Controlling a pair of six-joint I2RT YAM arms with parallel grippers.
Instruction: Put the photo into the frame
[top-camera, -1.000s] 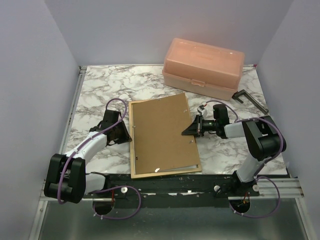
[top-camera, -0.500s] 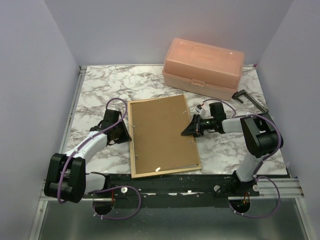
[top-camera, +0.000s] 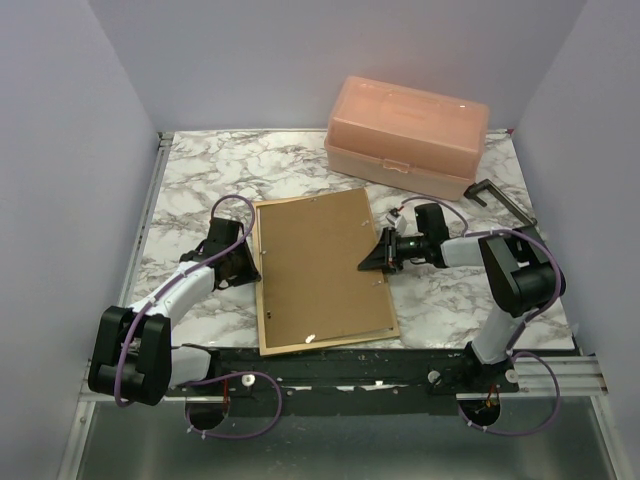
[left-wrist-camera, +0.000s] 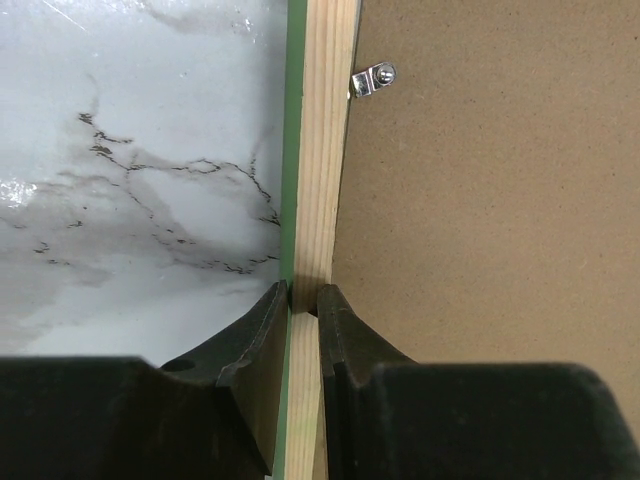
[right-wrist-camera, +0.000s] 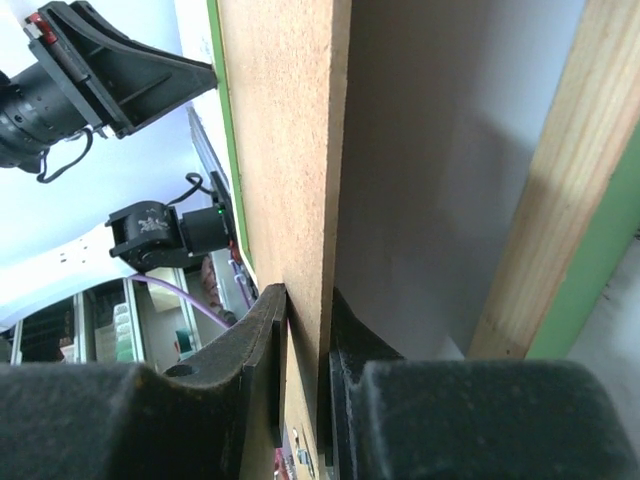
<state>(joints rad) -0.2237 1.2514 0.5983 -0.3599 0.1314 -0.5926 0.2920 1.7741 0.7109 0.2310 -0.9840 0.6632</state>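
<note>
Your frame (left-wrist-camera: 320, 150) lies face-down on the marble table (top-camera: 190, 180), pale wood up w/ a green edge showing. L gripper (left-wrist-camera: 305, 295) pinches its left rail. R gripper (right-wrist-camera: 308, 295) is clamped on the brown backing panel (top-camera: 315, 265), whose right edge is raised off the rail. Peach box (top-camera: 405, 135) sits behind.

The left gripper (left-wrist-camera: 304, 300) pinched the frame (left-wrist-camera: 325, 150) by 1 rail, its 2 black fingers (left-wrist-camera: 260, 330) pressed against either side of the pale wood strip. A thin green edge ran along the rail's left side. Right of it lay the brown backing panel (left-wrist-camera: 490, 200), with 1 small metal clip (left-wrist-camera: 372, 80) near the top. The marble table (left-wrist-camera: 130, 150) filled the left.
</note>
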